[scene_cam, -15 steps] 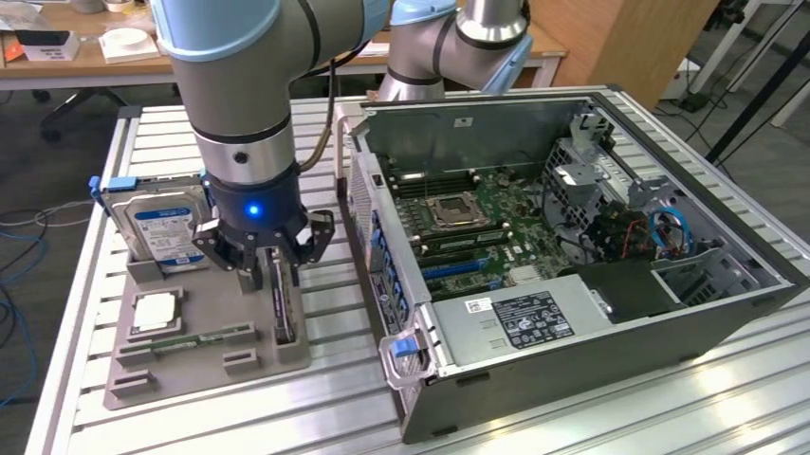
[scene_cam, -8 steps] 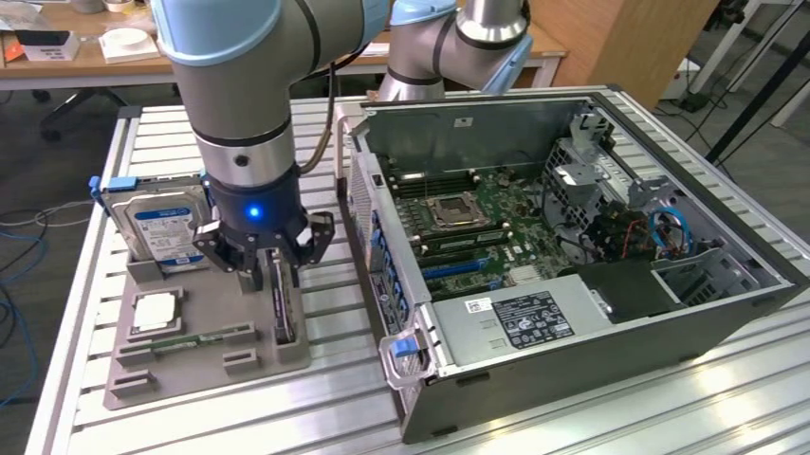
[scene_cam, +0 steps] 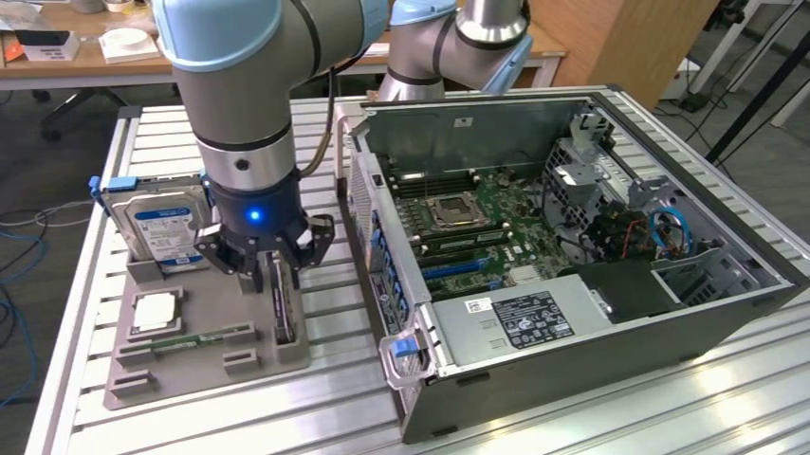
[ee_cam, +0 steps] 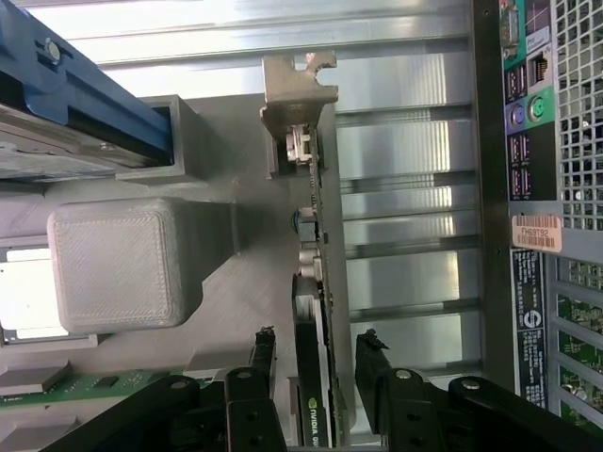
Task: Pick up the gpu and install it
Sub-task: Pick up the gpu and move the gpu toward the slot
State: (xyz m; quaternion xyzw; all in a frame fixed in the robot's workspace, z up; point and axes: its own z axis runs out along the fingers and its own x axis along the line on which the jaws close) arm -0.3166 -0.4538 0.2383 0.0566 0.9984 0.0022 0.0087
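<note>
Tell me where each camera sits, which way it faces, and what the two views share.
Exterior view: off the arm, raised, looking down at the parts tray and open computer case; the arm and end effector show.
Wrist view: on the wrist, looking down past the open end effector at the gpu.
Both share the gpu, parts tray and computer case edge.
</note>
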